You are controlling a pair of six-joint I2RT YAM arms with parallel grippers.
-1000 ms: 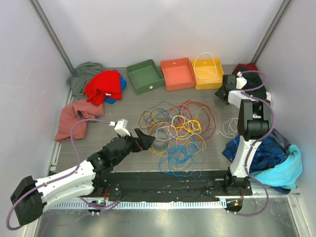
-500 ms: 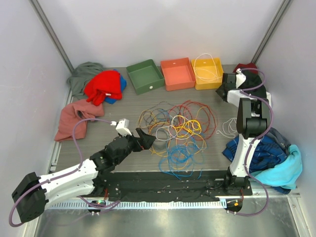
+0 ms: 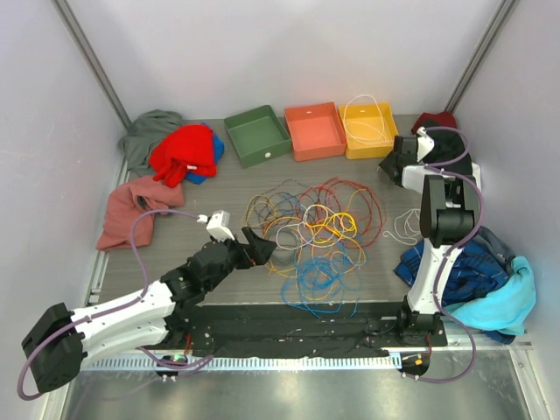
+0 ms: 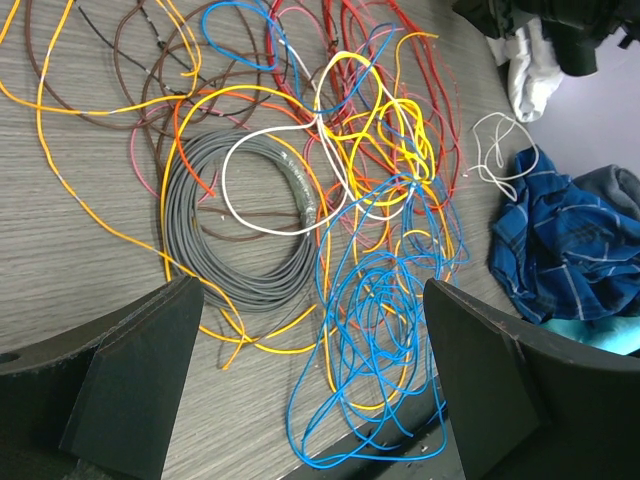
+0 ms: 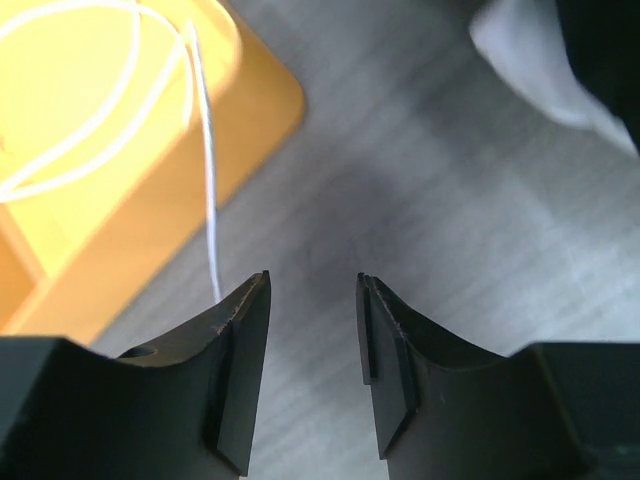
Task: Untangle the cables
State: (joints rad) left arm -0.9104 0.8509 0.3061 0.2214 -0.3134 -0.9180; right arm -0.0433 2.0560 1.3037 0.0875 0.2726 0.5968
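The cables [image 3: 315,229] lie in a tangled heap mid-table: yellow, orange, red, brown, white and blue loops around a grey coil [image 4: 245,235]. A blue bundle [image 4: 385,330] lies nearest the front. My left gripper [image 3: 259,247] is wide open and empty at the heap's left edge, in the air just left of the grey coil. One white cable [image 3: 367,118] sits in the yellow bin [image 3: 383,129], and a strand of it hangs over the bin's edge [image 5: 205,180]. My right gripper [image 3: 391,166] is open and empty beside that bin, over bare table [image 5: 312,282]. Another white cable [image 3: 404,226] lies at right.
A green bin [image 3: 256,135] and an orange bin [image 3: 314,130] stand at the back beside the yellow one. Clothes lie at back left: red [image 3: 185,150], grey [image 3: 144,131], pink [image 3: 129,210]. Blue plaid and teal cloth [image 3: 490,280] lie at right, dark clothes [image 3: 451,144] at back right.
My right gripper has barely moved beside the yellow bin. My left gripper has edged a little nearer the cable heap.
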